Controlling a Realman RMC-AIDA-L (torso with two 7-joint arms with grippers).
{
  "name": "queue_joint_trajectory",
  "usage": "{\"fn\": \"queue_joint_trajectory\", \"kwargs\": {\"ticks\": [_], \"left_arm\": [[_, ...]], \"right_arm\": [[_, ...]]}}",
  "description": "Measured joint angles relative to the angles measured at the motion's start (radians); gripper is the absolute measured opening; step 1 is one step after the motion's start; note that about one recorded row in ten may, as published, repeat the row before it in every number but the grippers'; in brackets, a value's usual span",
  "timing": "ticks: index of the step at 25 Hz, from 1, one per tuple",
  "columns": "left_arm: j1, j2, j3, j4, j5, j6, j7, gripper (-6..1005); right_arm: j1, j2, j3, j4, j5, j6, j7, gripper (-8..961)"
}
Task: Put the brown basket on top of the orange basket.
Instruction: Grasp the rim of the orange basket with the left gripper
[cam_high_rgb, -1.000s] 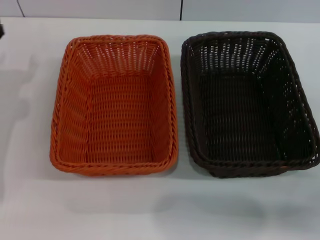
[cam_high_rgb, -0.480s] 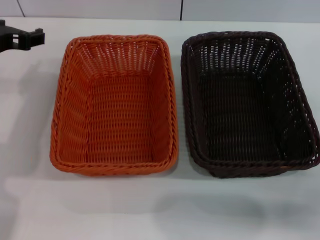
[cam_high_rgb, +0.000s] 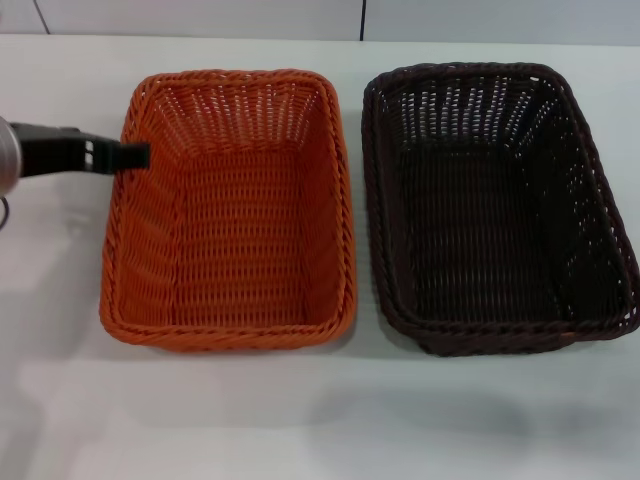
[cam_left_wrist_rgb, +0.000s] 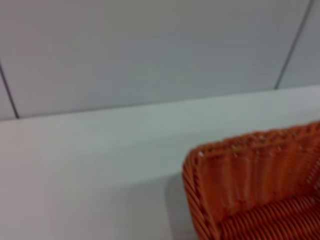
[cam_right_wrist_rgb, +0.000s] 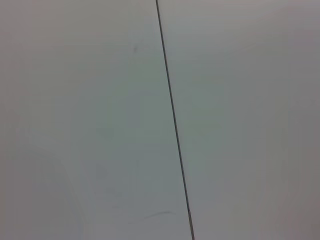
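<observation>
The orange basket (cam_high_rgb: 230, 210) stands on the white table at the left. The brown basket (cam_high_rgb: 495, 205) stands beside it at the right, a narrow gap between them. Both are upright and empty. My left gripper (cam_high_rgb: 135, 155) comes in from the left edge of the head view, and its dark tip is over the orange basket's left rim, near its far corner. The left wrist view shows a corner of the orange basket (cam_left_wrist_rgb: 255, 185). My right gripper is out of view; its wrist view shows only a pale surface with a dark seam.
The white table (cam_high_rgb: 320, 420) runs all around the baskets. A pale wall with a dark seam (cam_high_rgb: 362, 18) stands behind the table's far edge.
My left gripper has come in from the far left, moving right and nearer, until its tip reached the orange basket's left rim. The baskets have not moved.
</observation>
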Motion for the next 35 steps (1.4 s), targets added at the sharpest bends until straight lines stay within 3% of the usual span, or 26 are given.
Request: {"fn": "queue_joint_trajectory", "kwargs": {"ticks": [12,16,28,35], "left_arm": [[-0.022,0.0,0.035,-0.073,0.005,-0.001,-0.002,713],[-0.06,0.0,0.037,-0.179,0.002,0.005,-0.002,702],[-0.075,0.003,0.076,-0.191,0.046,-0.011,0.02,666],[-0.075,0.006,0.076,-0.185,0.049,-0.009,0.072,504]], "right_arm": [[-0.001,0.0,0.005,0.004,0.0,0.0,0.0,819],[-0.001,0.0,0.006,0.004,0.0,0.001,0.0,819],[0.002,0.0,-0.004,-0.002,-0.002,0.005,0.0,819],[0.005,0.0,-0.006,-0.006,-0.006,0.007,-0.001,819]]}}
